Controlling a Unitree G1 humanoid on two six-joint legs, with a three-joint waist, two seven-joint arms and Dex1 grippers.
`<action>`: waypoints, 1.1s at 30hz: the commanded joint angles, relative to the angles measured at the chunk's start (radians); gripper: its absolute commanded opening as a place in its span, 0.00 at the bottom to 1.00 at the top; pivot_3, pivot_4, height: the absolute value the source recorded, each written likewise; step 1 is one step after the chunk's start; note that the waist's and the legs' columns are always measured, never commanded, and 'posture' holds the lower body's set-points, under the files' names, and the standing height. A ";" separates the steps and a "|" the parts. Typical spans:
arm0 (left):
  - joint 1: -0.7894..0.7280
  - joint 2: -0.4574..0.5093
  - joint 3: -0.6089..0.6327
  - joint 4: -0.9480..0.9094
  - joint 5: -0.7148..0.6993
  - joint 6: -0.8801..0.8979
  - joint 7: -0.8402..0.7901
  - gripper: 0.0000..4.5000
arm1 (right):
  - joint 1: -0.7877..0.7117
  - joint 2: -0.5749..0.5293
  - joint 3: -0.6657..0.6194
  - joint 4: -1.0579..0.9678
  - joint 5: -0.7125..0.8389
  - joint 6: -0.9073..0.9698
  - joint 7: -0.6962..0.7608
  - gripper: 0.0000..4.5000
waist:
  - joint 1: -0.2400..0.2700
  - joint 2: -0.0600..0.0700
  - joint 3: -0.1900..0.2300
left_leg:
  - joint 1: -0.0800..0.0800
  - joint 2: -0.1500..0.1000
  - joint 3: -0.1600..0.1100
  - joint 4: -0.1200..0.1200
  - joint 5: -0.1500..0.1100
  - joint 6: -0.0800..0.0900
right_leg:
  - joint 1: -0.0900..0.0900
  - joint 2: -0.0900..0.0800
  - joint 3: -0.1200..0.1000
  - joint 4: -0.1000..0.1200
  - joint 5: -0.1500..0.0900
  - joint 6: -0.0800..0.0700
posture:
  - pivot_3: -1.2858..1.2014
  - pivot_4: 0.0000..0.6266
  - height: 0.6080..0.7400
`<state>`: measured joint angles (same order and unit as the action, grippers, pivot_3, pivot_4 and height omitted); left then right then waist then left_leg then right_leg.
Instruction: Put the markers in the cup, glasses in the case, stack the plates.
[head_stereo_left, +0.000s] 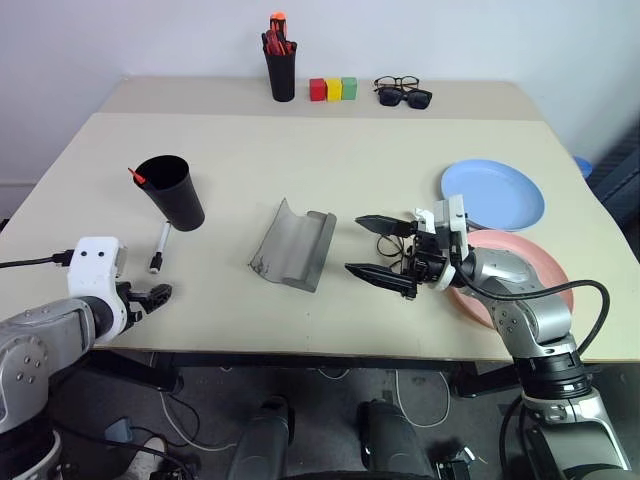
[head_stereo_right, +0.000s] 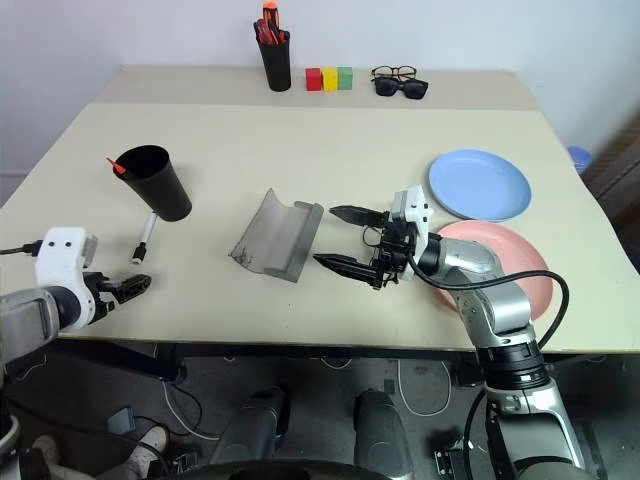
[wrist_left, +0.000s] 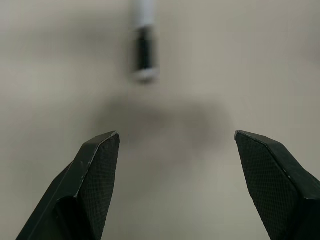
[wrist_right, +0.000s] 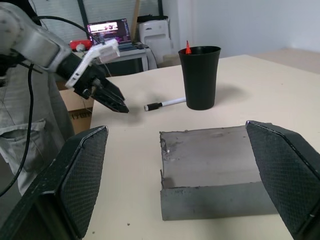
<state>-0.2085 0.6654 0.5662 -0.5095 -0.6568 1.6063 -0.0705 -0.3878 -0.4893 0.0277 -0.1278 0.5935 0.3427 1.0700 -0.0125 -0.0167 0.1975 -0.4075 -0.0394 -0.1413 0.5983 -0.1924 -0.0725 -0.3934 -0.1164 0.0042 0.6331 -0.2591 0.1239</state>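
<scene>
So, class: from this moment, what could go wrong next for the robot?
1. The white marker lies right beside the cup. Reaching for it, the open left end effector could tip the cup and spill the red marker.
2. The right arm hangs over the pink plate, which sits near the table edge, and might shove it off.

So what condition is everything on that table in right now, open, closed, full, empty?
cup: upright, red marker inside
white marker: lying on the table beside the cup
case: open, nothing in it
blue plate: flat, unstacked
pink plate: flat, partly under the right arm
pen holder: upright, full of pens
left gripper: open, empty
right gripper: open
</scene>
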 joint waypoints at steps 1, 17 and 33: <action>-0.055 0.026 0.029 0.050 0.052 0.008 0.020 0.83 | -0.006 0.000 -0.019 0.000 -0.002 -0.025 0.008 1.00 | -0.002 0.000 0.000 | 0.000 0.000 0.000 0.000 0.000 0.000 | 0.000 0.000 0.000 0.000 0.000 0.000 | 0.52 0.24 1.00; -0.372 -0.014 -0.180 0.550 0.286 -0.166 0.020 0.83 | 0.028 -0.002 -0.032 -0.036 -0.006 -0.039 -0.026 1.00 | -0.005 0.000 0.000 | -0.001 0.000 0.002 -0.002 0.001 -0.001 | -0.002 0.000 0.000 -0.001 0.002 0.005 | 0.52 0.24 1.00; -0.361 -0.080 -0.172 0.526 0.307 -0.129 -0.030 0.12 | 0.044 -0.010 -0.043 -0.022 -0.022 -0.062 -0.015 1.00 | -0.007 0.000 -0.001 | 0.000 0.000 0.002 -0.002 0.001 -0.002 | -0.001 0.000 0.000 -0.001 0.002 0.006 | 0.52 0.24 1.00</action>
<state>-0.5906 0.5854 0.4044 0.0544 -0.3370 1.4472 -0.0793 -0.3225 -0.4983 -0.0040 -0.1374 0.5698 0.2971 1.0507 -0.0196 -0.0162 0.1967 -0.4078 -0.0390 -0.1395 0.5962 -0.1911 -0.0744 -0.3946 -0.1165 0.0047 0.6323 -0.2566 0.1295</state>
